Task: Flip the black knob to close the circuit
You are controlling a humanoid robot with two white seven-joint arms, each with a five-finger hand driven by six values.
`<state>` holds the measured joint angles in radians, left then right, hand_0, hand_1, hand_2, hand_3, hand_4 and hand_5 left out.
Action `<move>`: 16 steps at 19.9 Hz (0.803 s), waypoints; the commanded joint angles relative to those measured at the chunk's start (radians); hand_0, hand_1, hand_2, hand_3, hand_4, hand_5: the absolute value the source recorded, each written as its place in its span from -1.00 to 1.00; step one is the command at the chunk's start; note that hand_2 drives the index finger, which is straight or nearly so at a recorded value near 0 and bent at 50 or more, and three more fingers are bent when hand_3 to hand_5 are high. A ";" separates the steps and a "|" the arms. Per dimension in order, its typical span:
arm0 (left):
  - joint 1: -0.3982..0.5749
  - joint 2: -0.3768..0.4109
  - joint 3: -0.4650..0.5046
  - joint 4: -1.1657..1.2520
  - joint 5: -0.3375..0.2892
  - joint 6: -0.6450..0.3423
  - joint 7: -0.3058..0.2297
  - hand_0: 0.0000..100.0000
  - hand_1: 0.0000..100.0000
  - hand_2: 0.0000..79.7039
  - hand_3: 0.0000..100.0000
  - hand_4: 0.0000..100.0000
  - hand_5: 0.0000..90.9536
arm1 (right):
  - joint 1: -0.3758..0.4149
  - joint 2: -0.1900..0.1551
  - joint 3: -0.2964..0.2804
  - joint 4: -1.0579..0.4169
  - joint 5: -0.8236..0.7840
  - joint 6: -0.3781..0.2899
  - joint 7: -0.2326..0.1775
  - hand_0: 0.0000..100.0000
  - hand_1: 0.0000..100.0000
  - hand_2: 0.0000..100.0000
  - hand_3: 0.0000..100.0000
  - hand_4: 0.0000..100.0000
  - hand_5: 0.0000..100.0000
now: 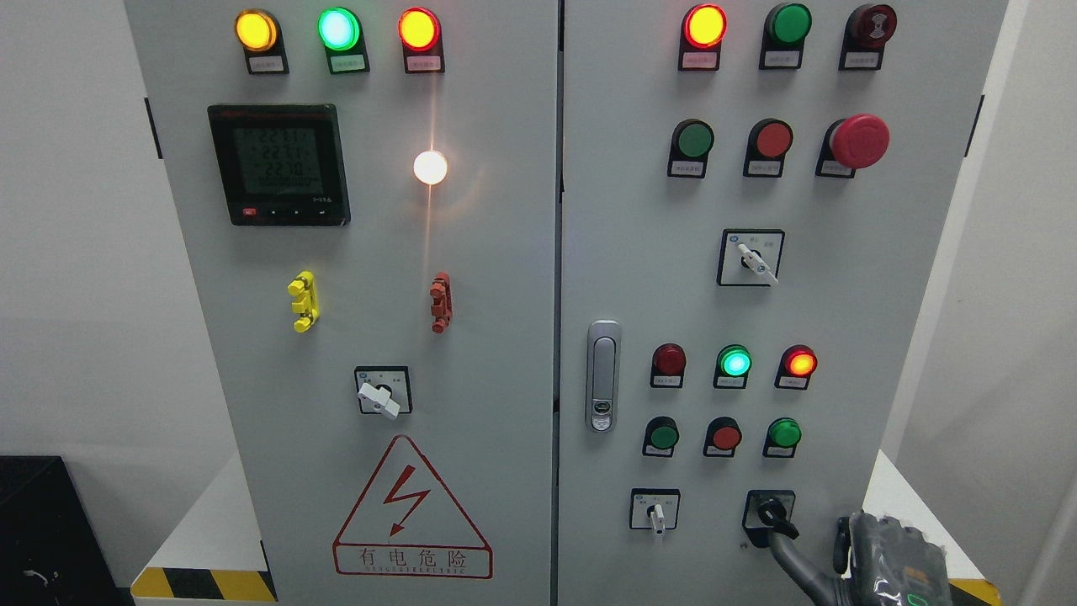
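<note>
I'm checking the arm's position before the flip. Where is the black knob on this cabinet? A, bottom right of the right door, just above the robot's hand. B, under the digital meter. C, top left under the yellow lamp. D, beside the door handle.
A: the black knob sits low on the right door, with the right hand at the frame's bottom right beside it.

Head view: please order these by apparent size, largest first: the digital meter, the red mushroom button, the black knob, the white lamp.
1. digital meter
2. red mushroom button
3. black knob and white lamp: they look alike, and glare swells the lamp, so no ranking.
</note>
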<state>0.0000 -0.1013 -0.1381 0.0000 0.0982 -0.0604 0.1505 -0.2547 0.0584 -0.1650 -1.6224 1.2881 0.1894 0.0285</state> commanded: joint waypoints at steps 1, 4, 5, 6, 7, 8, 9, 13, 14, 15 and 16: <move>0.023 0.000 0.000 -0.029 0.000 0.004 0.000 -0.76 0.11 -1.00 -1.00 -1.00 -1.00 | 0.023 0.003 0.048 -0.021 -0.003 -0.002 -0.007 -1.00 -1.00 0.78 1.00 0.97 1.00; 0.023 0.000 0.000 -0.029 0.000 0.004 0.000 -0.76 0.11 -1.00 -1.00 -1.00 -1.00 | 0.037 0.005 0.076 -0.027 -0.001 -0.001 -0.009 -1.00 -1.00 0.78 1.00 0.97 1.00; 0.023 0.000 0.000 -0.029 0.000 0.004 0.000 -0.76 0.11 -1.00 -1.00 -1.00 -1.00 | 0.037 0.006 0.084 -0.027 -0.001 -0.001 -0.009 -1.00 -1.00 0.78 1.00 0.97 1.00; 0.023 0.000 0.000 -0.029 0.000 0.004 0.000 -0.76 0.11 -1.00 -1.00 -1.00 -1.00 | 0.037 0.006 0.090 -0.024 -0.001 0.001 -0.009 -1.00 -1.00 0.78 1.00 0.97 1.00; 0.023 0.000 0.000 -0.029 0.000 0.004 0.000 -0.76 0.11 -1.00 -1.00 -1.00 -1.00 | 0.035 0.006 0.097 -0.018 -0.001 0.002 -0.009 -1.00 -1.00 0.78 1.00 0.97 1.00; 0.021 0.000 0.000 -0.029 0.000 0.004 0.000 -0.76 0.11 -1.00 -1.00 -1.00 -1.00 | 0.034 0.008 0.101 -0.010 0.000 0.004 -0.009 -1.00 -1.00 0.78 1.00 0.97 1.00; 0.023 0.000 0.000 -0.029 0.000 0.004 0.000 -0.76 0.11 -1.00 -1.00 -1.00 -1.00 | 0.032 0.011 0.105 -0.002 0.002 0.004 -0.009 -1.00 -1.00 0.78 1.00 0.97 1.00; 0.021 0.000 0.000 -0.029 0.000 0.004 0.000 -0.76 0.11 -1.00 -1.00 -1.00 -1.00 | 0.032 0.012 0.119 0.013 0.002 0.002 -0.010 -1.00 -1.00 0.78 1.00 0.97 1.00; 0.023 0.000 0.000 -0.029 0.000 0.004 0.000 -0.76 0.11 -1.00 -1.00 -1.00 -1.00 | 0.032 0.012 0.120 0.013 0.000 0.002 -0.012 -1.00 -1.00 0.78 1.00 0.97 1.00; 0.023 0.000 0.000 -0.029 0.000 0.004 0.000 -0.76 0.11 -1.00 -1.00 -1.00 -1.00 | 0.032 0.012 0.120 0.009 0.000 0.001 -0.019 -1.00 -1.00 0.78 1.00 0.97 1.00; 0.021 0.000 0.000 -0.029 0.000 0.004 0.000 -0.76 0.11 -1.00 -1.00 -1.00 -1.00 | 0.034 0.012 0.122 0.007 0.000 -0.001 -0.024 -1.00 -1.00 0.78 1.00 0.97 1.00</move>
<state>0.0000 -0.1013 -0.1381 0.0000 0.0982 -0.0575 0.1505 -0.2243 0.0649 -0.0899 -1.6259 1.2887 0.1940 0.0130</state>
